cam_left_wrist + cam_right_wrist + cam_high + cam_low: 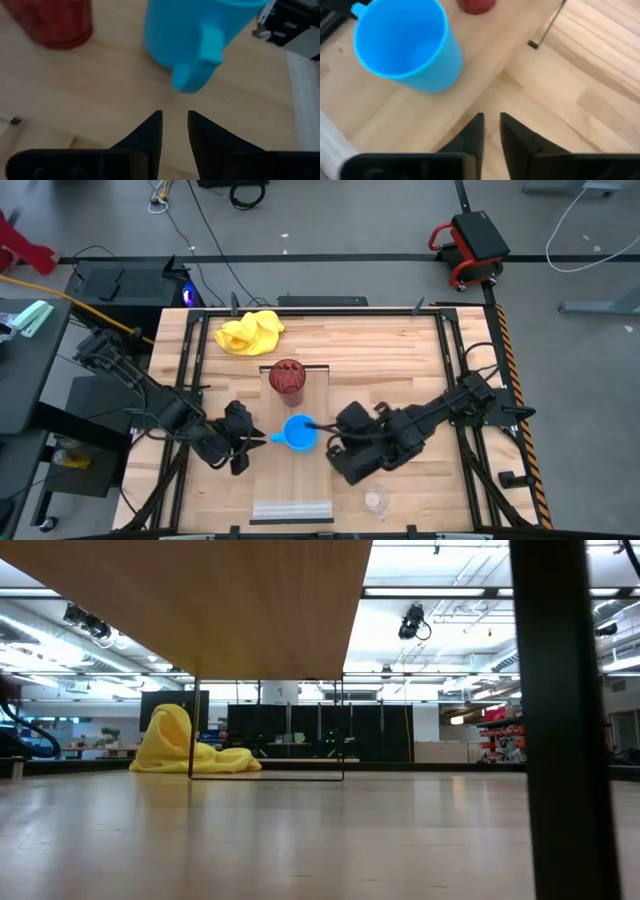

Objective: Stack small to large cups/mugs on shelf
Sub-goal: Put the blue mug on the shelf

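The pale wooden shelf (297,480) lies down the middle of the table. The dark red ribbed tumbler (287,377) stands upright on its far end. The bright blue mug (299,433) stands upright on the shelf's middle, with its handle (200,65) pointing toward my left gripper. The small clear glass cup (376,499) stands on the tabletop to the right of the shelf. My left gripper (174,122) is just left of the mug's handle, open only a little and empty. My right gripper (491,125) is just right of the mug, open a little and empty.
A crumpled yellow cloth (250,332) lies at the table's far side, left of the tumbler, and also shows in the low view (190,748). The low view shows the shelf board (200,600) raised on thin wire legs. The table frame's rails run along both sides.
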